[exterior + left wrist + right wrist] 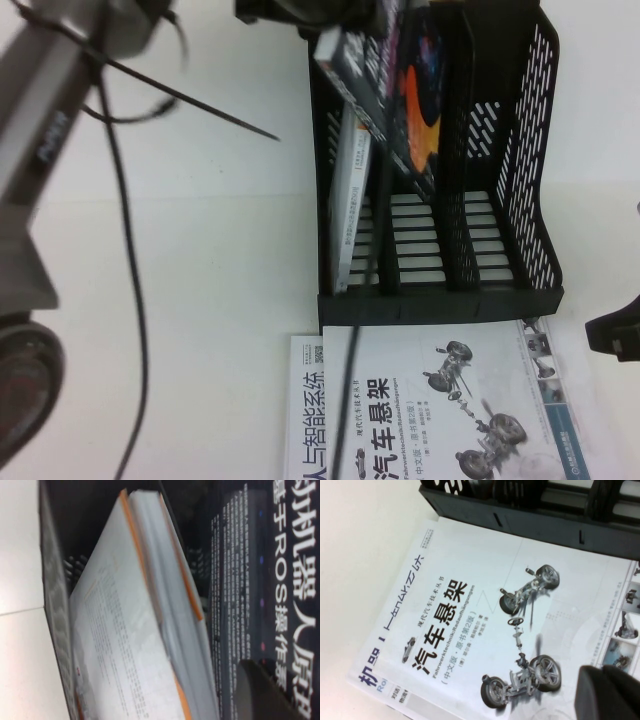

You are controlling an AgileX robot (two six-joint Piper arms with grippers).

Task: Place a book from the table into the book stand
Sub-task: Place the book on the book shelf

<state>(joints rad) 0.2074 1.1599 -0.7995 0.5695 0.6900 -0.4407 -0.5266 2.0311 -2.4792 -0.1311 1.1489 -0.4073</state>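
While your left end effector [310, 12] grips the dark navy paperback book [400, 85] tilted over the black slotted plastic book stand [520, 170], the stand's wall props it; right end effector [615, 335] hangs above the white counter [200, 250], shut and empty.

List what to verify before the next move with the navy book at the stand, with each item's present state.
1. Left tool gripping the book above the book stand: ok.
2. Book upright for lowering: not ok, it is tilted.
3. Book's lower corner within the middle slot: cannot tell.
4. Middle slot free: ok, its ribbed base shows bare.
5. Orange-edged white book inside the left slot: ok; its gap to the navy book: cannot tell.
6. Right tool away from the stand: ok, it hangs at the right, beside the car-suspension book.
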